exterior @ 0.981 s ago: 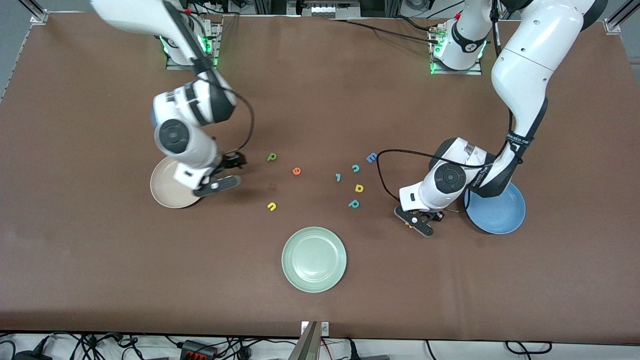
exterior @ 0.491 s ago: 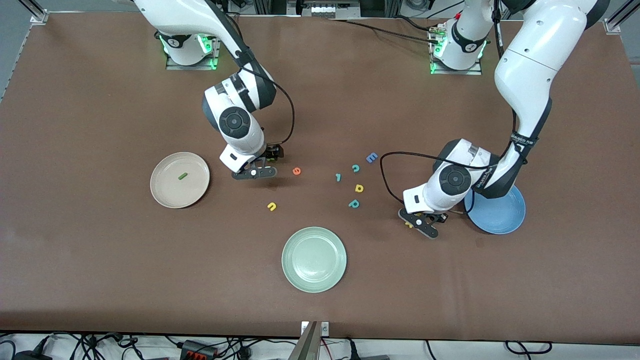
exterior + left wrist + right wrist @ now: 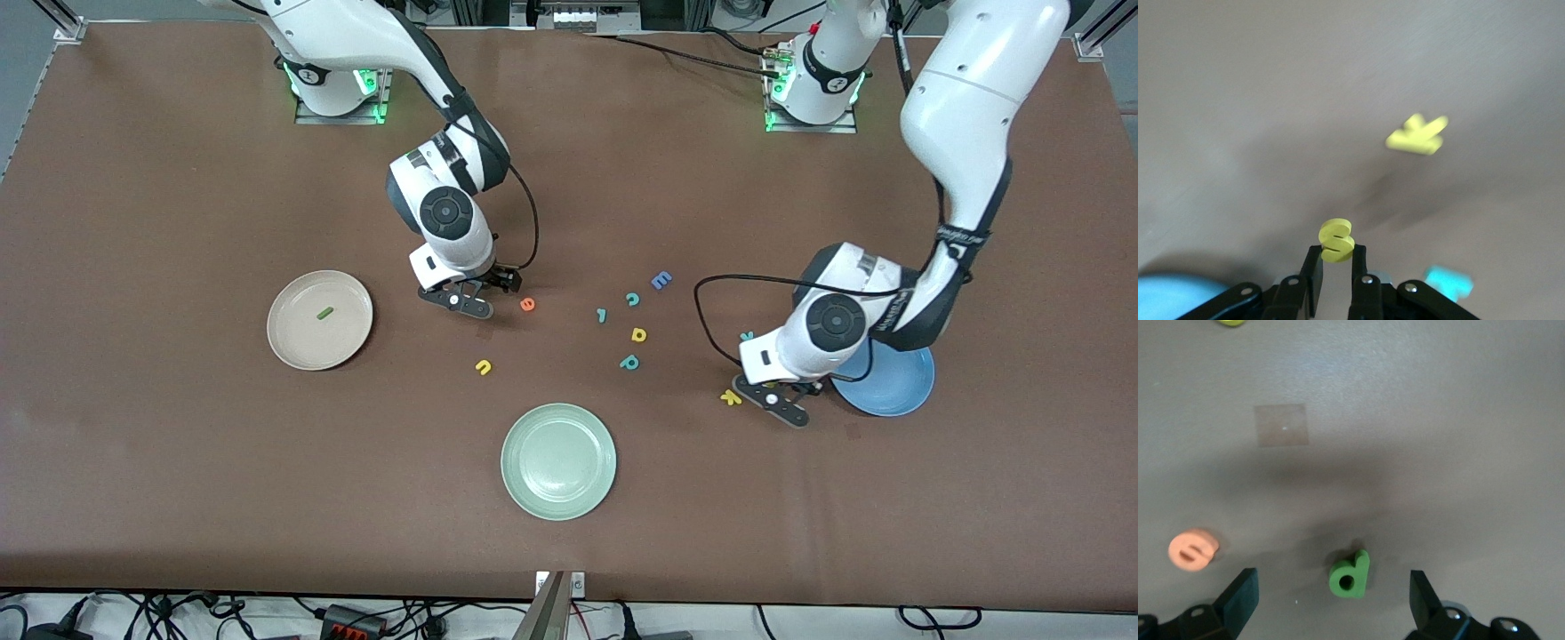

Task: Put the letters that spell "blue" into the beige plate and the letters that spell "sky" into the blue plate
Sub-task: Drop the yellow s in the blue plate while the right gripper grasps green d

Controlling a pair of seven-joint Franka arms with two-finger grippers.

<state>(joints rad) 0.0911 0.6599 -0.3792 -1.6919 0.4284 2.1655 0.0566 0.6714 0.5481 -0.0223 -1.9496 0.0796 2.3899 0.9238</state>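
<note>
The right gripper (image 3: 1331, 603), fingers spread wide, hangs directly over the small olive-green foam letter b (image 3: 1349, 574), which lies flat on the brown counter (image 3: 178, 462) between them, stem crosswise to the gap; a second ago this arm was at the pale beige round plate (image 3: 293, 351). The left gripper (image 3: 1336, 263), clamped on the small yellow foam letter s (image 3: 1336, 240), has risen beside the bright blue round plate (image 3: 898, 391), uncovering the yellow foam letter k (image 3: 731, 397).
</note>
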